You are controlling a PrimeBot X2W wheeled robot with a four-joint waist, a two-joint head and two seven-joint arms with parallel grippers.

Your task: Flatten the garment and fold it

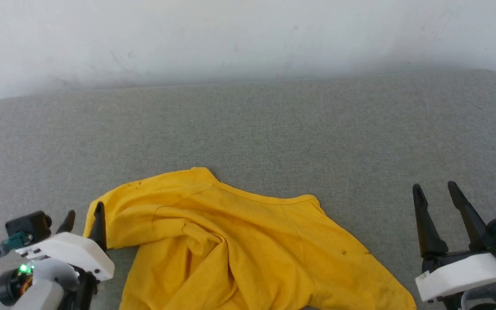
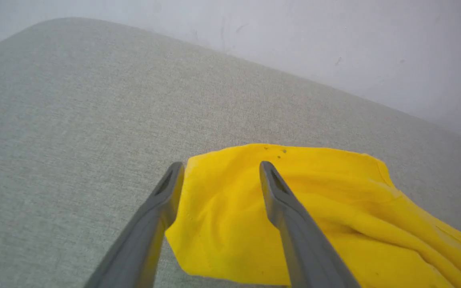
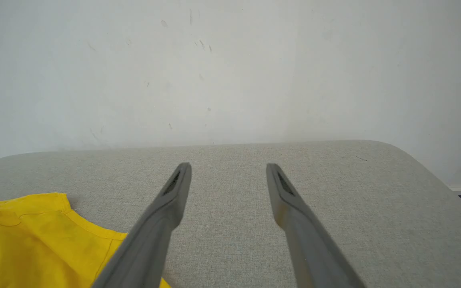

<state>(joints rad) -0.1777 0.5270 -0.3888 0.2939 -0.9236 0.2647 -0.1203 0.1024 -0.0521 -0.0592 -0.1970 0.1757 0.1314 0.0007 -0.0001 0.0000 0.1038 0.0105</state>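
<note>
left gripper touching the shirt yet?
Cannot tell. In the left wrist view the open left gripper straddles a corner of the shirt, but neither contact nor a gap shows plainly.

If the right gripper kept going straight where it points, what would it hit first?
For the right gripper, likely the grey padded surface near its far edge, else the white wall; depth unclear.

Bare indoor room, kind unclear; grey fabric-covered surface [image 1: 248, 129]; scuffed white wall [image 1: 248, 34] behind.
</note>
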